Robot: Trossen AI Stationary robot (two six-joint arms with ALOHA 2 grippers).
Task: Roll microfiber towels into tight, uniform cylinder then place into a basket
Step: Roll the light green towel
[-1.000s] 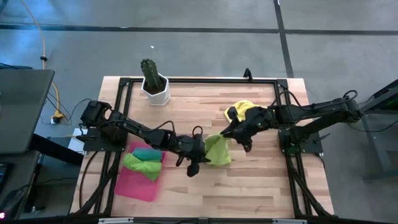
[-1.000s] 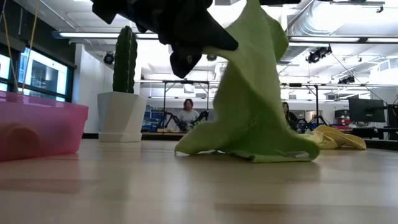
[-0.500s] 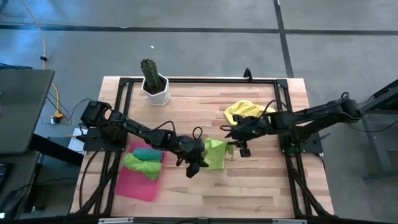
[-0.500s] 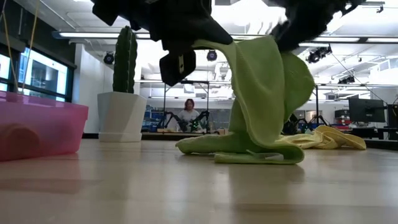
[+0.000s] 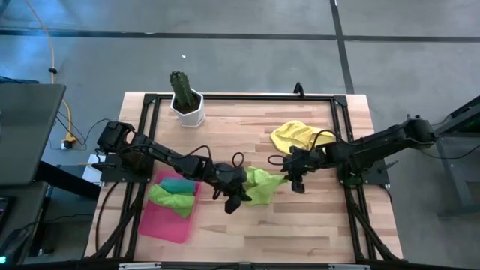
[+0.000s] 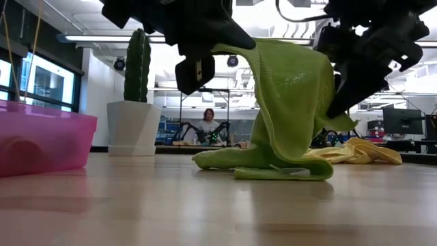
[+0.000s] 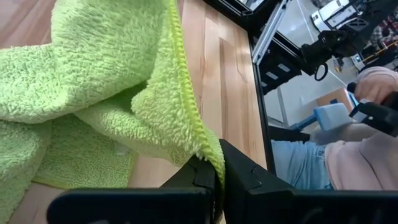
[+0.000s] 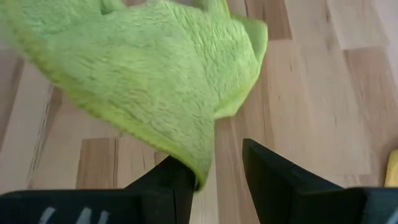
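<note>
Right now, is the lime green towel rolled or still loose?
Loose: the lime green towel hangs draped from the shut left gripper, its lower part crumpled on the table.

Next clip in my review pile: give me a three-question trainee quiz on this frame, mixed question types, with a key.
1. True or false: the left gripper is shut on an edge of the lime green towel.
2. Multiple choice: where is the yellow towel? A) in the pink basket B) on the table, near the right arm C) beside the cactus pot
3. Fill in: the right gripper stands ____ beside the towel's hanging corner.

Key: 1 true; 2 B; 3 open
</note>
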